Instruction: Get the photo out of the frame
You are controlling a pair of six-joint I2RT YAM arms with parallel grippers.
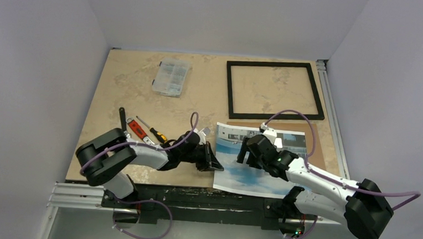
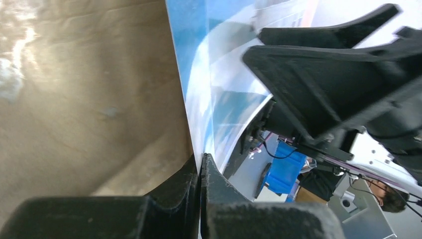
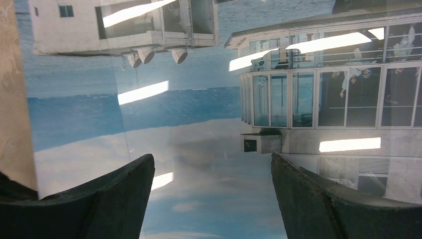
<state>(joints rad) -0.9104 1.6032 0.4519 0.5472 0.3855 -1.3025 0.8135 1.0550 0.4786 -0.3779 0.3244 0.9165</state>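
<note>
Pinching the photo [image 1: 233,173] by its left edge in the left gripper [image 2: 200,167], fingers pressed together, and holding the right gripper [image 3: 211,162] spread wide just above the print. Lying at the near right of the table [image 1: 133,87], partly over the brown backing panel [image 1: 318,151], just near of the empty frame [image 1: 229,90]; probably handling light, glossy, floppy and quick to crease, so gripping best at an edge. Sitting well off to the left, screwdrivers [image 1: 157,133] and parts box [image 1: 171,76], blocking nothing.
</note>
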